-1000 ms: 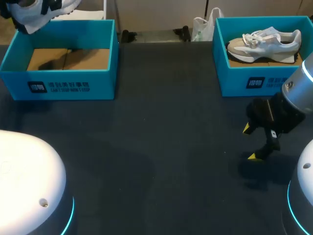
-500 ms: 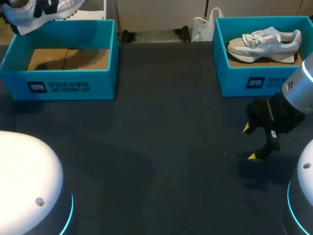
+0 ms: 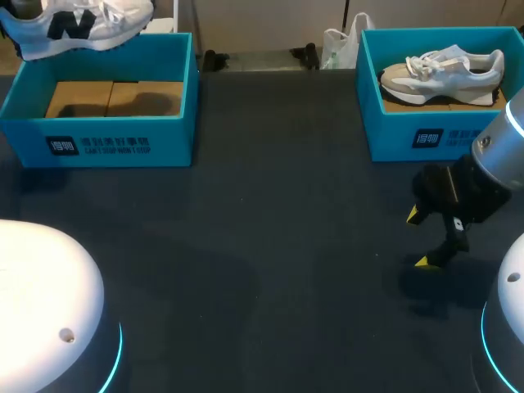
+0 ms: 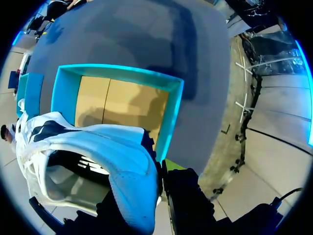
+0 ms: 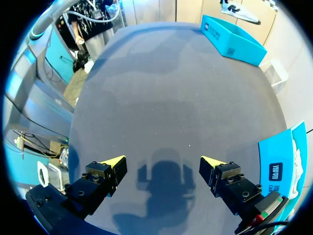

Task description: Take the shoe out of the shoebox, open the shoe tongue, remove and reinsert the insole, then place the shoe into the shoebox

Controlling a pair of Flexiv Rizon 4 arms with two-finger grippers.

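A white shoe [image 3: 78,23] with a dark side mark hangs above the back rim of the left blue shoebox [image 3: 98,146], whose cardboard floor is bare. In the left wrist view my left gripper [image 4: 160,182] is shut on the shoe [image 4: 98,147] at its heel wall, over the box [image 4: 169,128]. My right gripper [image 3: 419,239] stands open low over the dark table, in front of the right blue shoebox [image 3: 426,139], with nothing between its fingers [image 5: 163,161]. The left box [image 5: 234,40] and the raised shoe [image 5: 239,11] show far ahead of it.
A second, beige-and-white shoe [image 3: 442,70] lies in the right shoebox. The dark table [image 3: 270,213] runs between the two boxes. My arms' white bases [image 3: 45,303] fill the near corners.
The held shoe has swung from toe-up to nearly level and drifted right above the left box. The right arm has not moved.
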